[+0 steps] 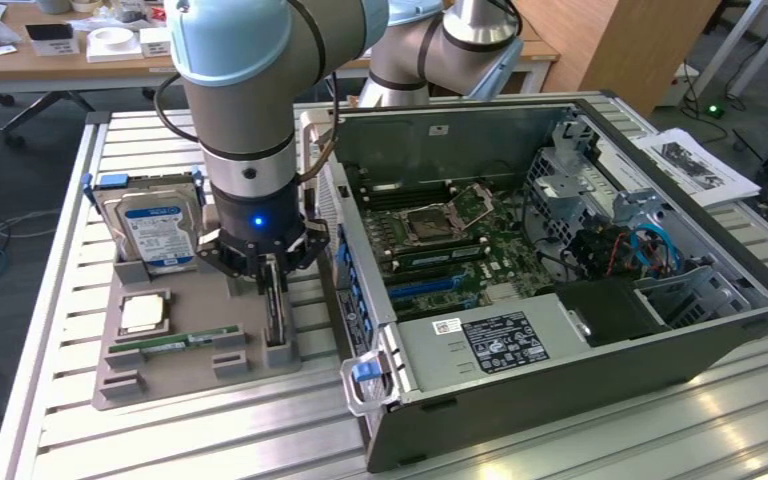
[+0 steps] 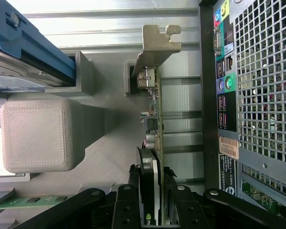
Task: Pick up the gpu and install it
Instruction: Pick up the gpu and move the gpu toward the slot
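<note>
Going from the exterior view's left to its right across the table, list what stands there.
hard drive → gripper at the gpu → open computer case → printed sheet

Exterior view: the camera is set high and off the arm (image 1: pixel 244 100), looking down at a slant across the table (image 1: pixel 157 440) from middle range. It takes in the open computer case (image 1: pixel 558 370) on the exterior view's right, the grey parts holder (image 1: pixel 184 370) on its left, and office desks (image 1: pixel 37 60) far behind.

Wrist view: this camera is carried on the arm's wrist and looks along the tool (image 2: pixel 151 174) from very near, down the edge of the gpu (image 2: pixel 155 109).

Shared ground: the tool, the gpu, the parts holder, and the wall of the computer case that faces it.
</note>
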Controlling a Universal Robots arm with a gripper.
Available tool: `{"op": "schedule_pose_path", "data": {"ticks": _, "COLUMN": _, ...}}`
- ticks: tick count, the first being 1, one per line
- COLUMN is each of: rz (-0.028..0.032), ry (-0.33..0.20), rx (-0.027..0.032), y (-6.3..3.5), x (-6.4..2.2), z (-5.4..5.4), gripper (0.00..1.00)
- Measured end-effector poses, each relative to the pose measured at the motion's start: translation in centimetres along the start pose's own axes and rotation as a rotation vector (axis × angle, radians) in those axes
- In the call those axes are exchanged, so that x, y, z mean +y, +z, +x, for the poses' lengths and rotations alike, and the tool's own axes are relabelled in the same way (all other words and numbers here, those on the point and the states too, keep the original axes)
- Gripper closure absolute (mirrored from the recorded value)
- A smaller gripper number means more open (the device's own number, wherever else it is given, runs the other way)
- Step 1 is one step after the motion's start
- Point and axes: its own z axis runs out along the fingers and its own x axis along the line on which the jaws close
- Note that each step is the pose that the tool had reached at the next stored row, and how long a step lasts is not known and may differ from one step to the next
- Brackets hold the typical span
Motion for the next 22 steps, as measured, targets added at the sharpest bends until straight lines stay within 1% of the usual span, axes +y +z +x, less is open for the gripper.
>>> {"op": "schedule_pose_path", "data": {"ticks": 4, "rz": 0.0001, "ry": 0.0, "rx": 0.0002, "y": 0.0, "x": 0.0, "z": 0.0, "gripper": 0.69}}
{"op": "schedule_pose_path", "data": {"ticks": 6, "rz": 0.0, "ry": 0.0, "rx": 0.0, "y": 0.0, "x": 0.0, "z": 0.0, "gripper": 0.73}}
{"op": "schedule_pose_path", "data": {"ticks": 22, "rz": 0.0, "ry": 0.0, "rx": 0.0001, "y": 0.0, "x": 0.0, "z": 0.0, "gripper": 0.73}}
